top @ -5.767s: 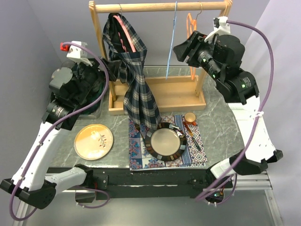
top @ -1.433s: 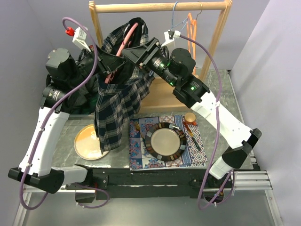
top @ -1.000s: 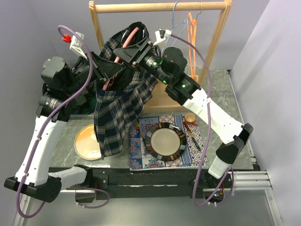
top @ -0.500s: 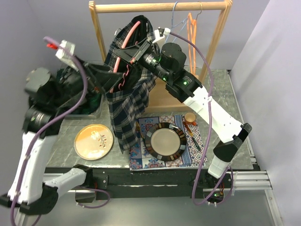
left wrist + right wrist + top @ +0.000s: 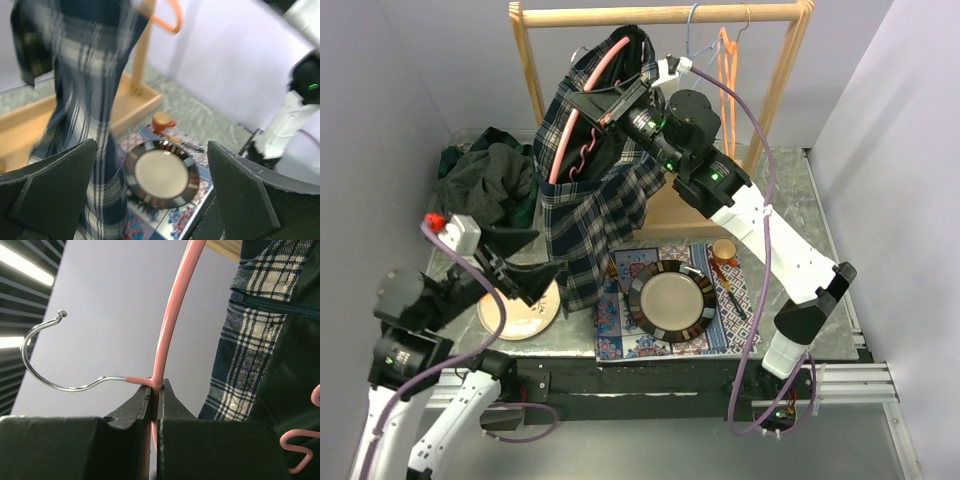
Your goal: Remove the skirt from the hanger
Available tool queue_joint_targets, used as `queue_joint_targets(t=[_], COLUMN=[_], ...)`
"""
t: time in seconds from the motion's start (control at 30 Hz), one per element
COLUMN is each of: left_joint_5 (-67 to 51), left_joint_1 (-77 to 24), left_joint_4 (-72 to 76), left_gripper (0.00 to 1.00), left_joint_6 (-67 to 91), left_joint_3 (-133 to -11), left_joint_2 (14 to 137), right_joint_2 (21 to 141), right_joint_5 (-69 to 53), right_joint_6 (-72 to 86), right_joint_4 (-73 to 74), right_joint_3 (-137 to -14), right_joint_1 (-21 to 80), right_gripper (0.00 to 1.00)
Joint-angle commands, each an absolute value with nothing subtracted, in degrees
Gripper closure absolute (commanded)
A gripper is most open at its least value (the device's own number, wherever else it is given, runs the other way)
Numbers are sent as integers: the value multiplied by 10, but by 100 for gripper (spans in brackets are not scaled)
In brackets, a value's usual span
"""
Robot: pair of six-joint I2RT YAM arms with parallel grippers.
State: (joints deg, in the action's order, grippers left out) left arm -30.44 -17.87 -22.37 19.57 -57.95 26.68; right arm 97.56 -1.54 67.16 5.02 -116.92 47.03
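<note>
Top: right gripper (image 5: 603,103) holds the pink hanger (image 5: 563,140) clear of the wooden rack (image 5: 650,14). The plaid skirt (image 5: 595,215) drapes from it. Left gripper (image 5: 525,278) moves close beside the cloth. Step looks like stripping the skirt; next, the left likely has to reach in, pinch fabric and pull down.
Left wrist: jaws spread wide, empty. Soft woven plaid ahead, blurred.
Right wrist: jaws clamped on thin, smooth coated wire at the neck, by the bare metal hook (image 5: 45,370).

Bright, soft light comes from above. The dark blue checked cloth skirt (image 5: 95,75) looks blurry in the left wrist view. Two long white ceiling lights (image 5: 25,262) glare.
</note>
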Motion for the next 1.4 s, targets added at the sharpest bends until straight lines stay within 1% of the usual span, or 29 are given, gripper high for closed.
queue_joint_targets(t=[0.0, 0.17, 0.23, 0.3, 0.33, 0.37, 0.4, 0.43, 0.5, 0.53, 0.6, 0.7, 0.8, 0.9, 1.0, 1.17, 1.27, 1.37], left_joint_5=[-225, -153, -152, -169, -176, -206, -217, -223, -235, -234, -233, -230, -199, -146, -68, 88, 118, 159], left_joint_1=[-178, -179, -179, -178, -178, -179, -179, -179, -179, -179, -179, -179, -179, -179, -178, -178, -179, -179], left_joint_4=[-149, -140, -129, -120, -108, -98, -89, -84, -99, -112, -155, -184, -185, -192, -198, -213, -218, -222], left_gripper=[3, 1, 3, 9, 17, 21, 29, 52, 76, 99, 99, 99, 99, 99, 99, 99, 99, 99], left_joint_6=[182, 167, 165, 167, 171, 173, 176, 178, 173, 171, 164, 170, 180, 186, 196, 235, 249, 268], left_joint_3=[-515, -512, -515, -512, -505, -498, -491, -481, -483, -492, -499, -497, -483, -483, -492, -511, -523, -525], left_joint_2=[222, 250, 260, 269, 271, 272, 272, 271, 279, 283, 294, 290, 269, 257, 254, 237, 234, 229], right_joint_2=[926, 916, 912, 910, 910, 911, 917, 921, 937, 943, 951, 954, 961, 952, 950, 930, 918, 925], right_joint_5=[-1, 11, 11, 2, 3, 2, 2, 2, 2, 2, 10, 10, 3, 2, -53, -123, -141, -143], right_joint_6=[676, 678, 684, 694, 699, 706, 719, 722, 717, 714, 710, 766, 790, 788, 818, 858, 876, 880], right_joint_4=[-67, -73, -80, -95, -105, -119, -118, -114, -91, -78, -36, -56, -40, -47, -43, -82, -109, -82], right_joint_3=[-1195, -1191, -1187, -1179, -1174, -1170, -1174, -1182, -1222, -1238, -1279, -1271, -1302, -1309, -1312, -1253, -1230, -1263], right_joint_1=[485, 497, 501, 500, 501, 500, 501, 501, 498, 497, 492, 466, 433, 417, 396, 389, 385, 385], right_gripper=[100, 100, 100, 100, 100, 100, 100, 100, 100, 100, 100, 100, 100, 100, 100, 100, 100, 100])
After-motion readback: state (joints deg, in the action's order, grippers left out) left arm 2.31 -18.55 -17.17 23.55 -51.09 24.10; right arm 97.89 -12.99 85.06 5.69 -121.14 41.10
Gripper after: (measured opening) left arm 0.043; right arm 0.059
